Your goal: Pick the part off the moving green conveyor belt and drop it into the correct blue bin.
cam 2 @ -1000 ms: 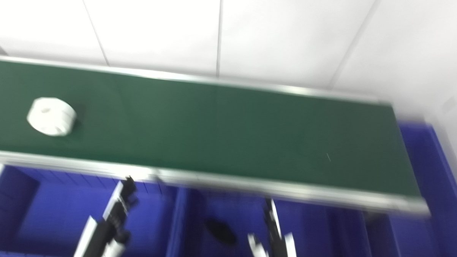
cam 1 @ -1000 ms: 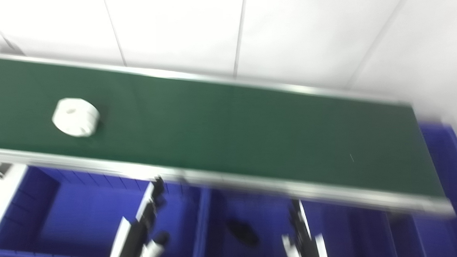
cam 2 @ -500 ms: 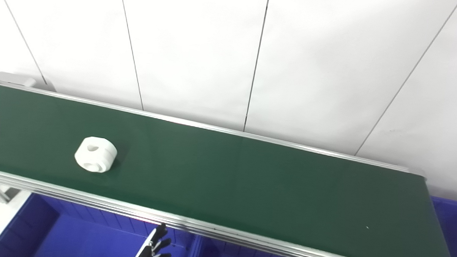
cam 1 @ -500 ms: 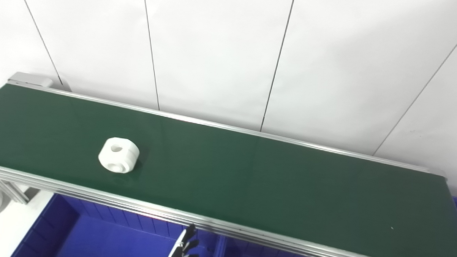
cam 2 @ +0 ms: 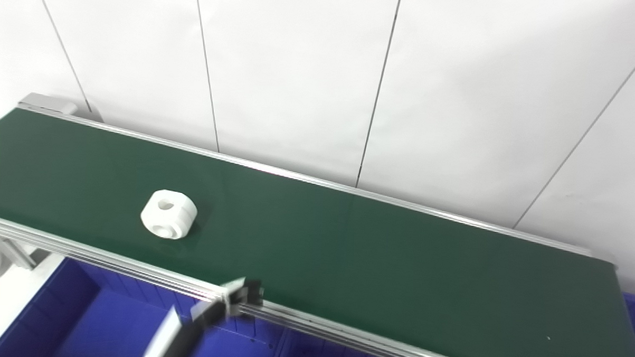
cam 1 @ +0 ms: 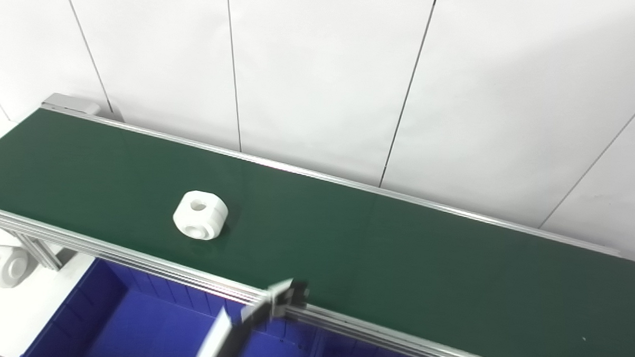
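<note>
Behind green belt [cam 1: 378, 254], white panelled wall [cam 1: 321, 73].

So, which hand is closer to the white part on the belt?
Left. The left hand reaches up at the belt's near rail, below and right of the white part, not touching. The right hand is out of view.

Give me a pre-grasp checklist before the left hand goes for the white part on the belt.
1. White ring-shaped plastic part lies alone on the green conveyor belt: ok.
2. Belt around the part free of obstacles: ok.
3. Left hand near the belt's front rail, apart from the part, nearer the camera and to its right: ok.
4. Left hand open for the grasp: cannot tell, it is blurred.
5. Right hand in sight: not ok, not in view.
6. Blue plastic bin below the rail visible: ok; whether it is the correct one: cannot tell.
</note>
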